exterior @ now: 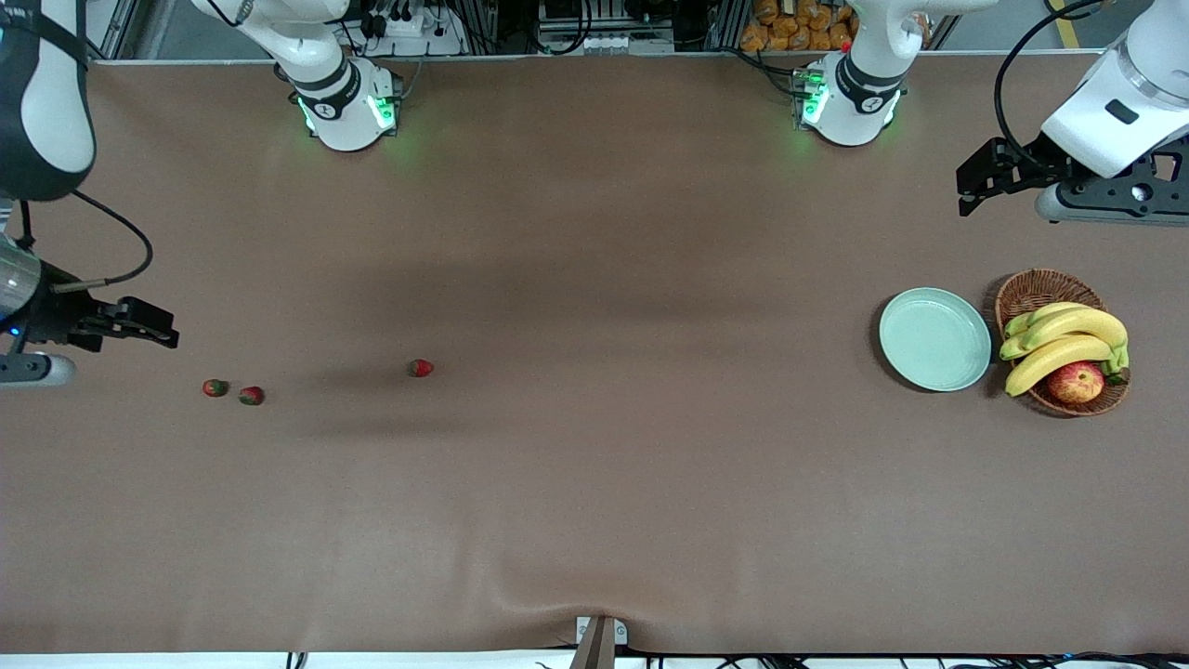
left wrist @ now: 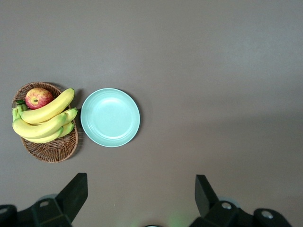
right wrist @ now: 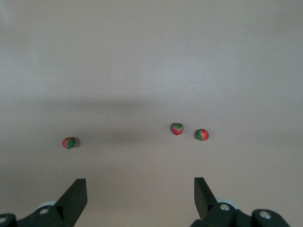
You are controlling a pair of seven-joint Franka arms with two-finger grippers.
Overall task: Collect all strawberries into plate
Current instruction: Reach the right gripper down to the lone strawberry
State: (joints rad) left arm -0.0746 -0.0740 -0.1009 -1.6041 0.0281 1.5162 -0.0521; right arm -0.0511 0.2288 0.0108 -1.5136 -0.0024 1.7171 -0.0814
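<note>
Plate: one round, shallow, pale mint-green glossy plate [exterior: 935, 338] lay toward the left arm's end of the table; nothing was in it.
Basket: one brown woven wicker basket [exterior: 1031, 290] sat just beside the plate, at its 3 o'clock in the front view; rims close, contact not resolvable.
Basket contents: one bunch of yellow bananas [exterior: 1064, 342] with green stem ends; one red-yellow apple [exterior: 1076, 382] at the bunch's 5 o'clock, against the rim.
Strawberries: three tiny red strawberries with dark green tops, all on the bare brown table toward the right arm's end, well apart from the plate.
Pair: first strawberry [exterior: 215, 387] and second strawberry [exterior: 251, 396] lay near each other, not touching.
Single: third strawberry [exterior: 421, 368] lay alone at the pair's 3 o'clock, closer to the table's middle.
Right gripper: black two-finger right gripper [exterior: 149, 326] hung in the air over bare table at the pair's 10 o'clock; fingers spread, holding nothing.
Left gripper: black two-finger left gripper [exterior: 986, 181] hung over bare table at the plate's 1 o'clock; fingers spread, holding nothing.
Counts: plate 1, basket 1, strawberries 3, apple 1, banana bunch 1.
</note>
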